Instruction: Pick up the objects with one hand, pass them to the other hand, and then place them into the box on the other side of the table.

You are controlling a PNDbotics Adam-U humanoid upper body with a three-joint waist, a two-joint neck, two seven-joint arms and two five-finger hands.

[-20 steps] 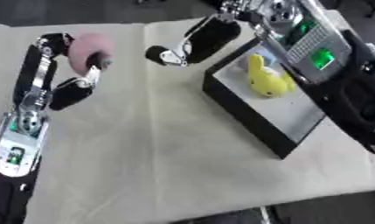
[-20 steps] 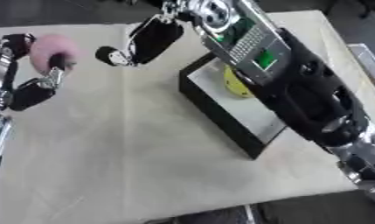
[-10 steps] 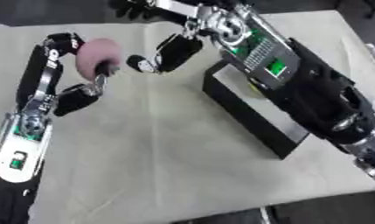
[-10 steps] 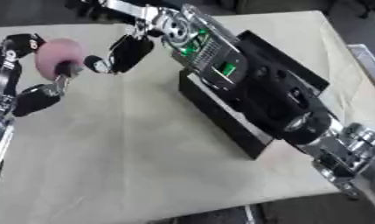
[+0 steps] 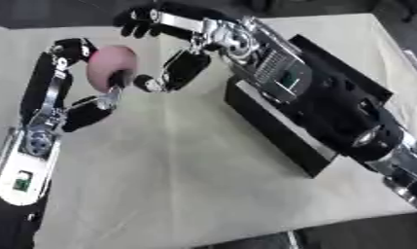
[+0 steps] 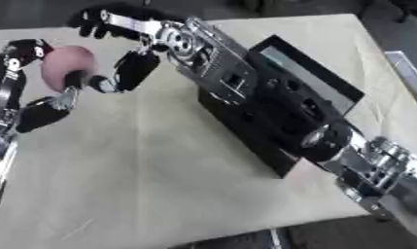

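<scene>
Change: over the last second the right hand (image 5: pixel 173 68) has swung away from the box (image 5: pixel 284 138) and across to the left hand (image 5: pixel 84 73); its fingertips, which were apart from the pink object, now reach right beside it.
Meaning for the task: this looks like the hand-over step, with the object about to pass from left to right; the placing into the box is not yet done.
Pink object (image 5: pixel 109 67): a rounded, soft-looking pale pink lump with a matte skin, no markings to be made out; it is held up above the cloth, near the far left of the desk, well apart from the box.
Left hand: its fingers (image 5: pixel 119 80) are curled round the pink object and carry it; the black arm comes up from the lower left.
Right hand: its fingers are bent toward the object, one rounded tip just beside the left hand's finger; whether they have closed on the object cannot be told from either view.
Box: black, open-topped, on the right side of the desk, largely hidden under the right forearm; its contents cannot be seen now.
Desk (image 5: pixel 186 185): covered with a pale cream cloth.
Judgement on handling: the object is round and smooth, so it may roll out if the left hand lets go before the right has closed.
</scene>
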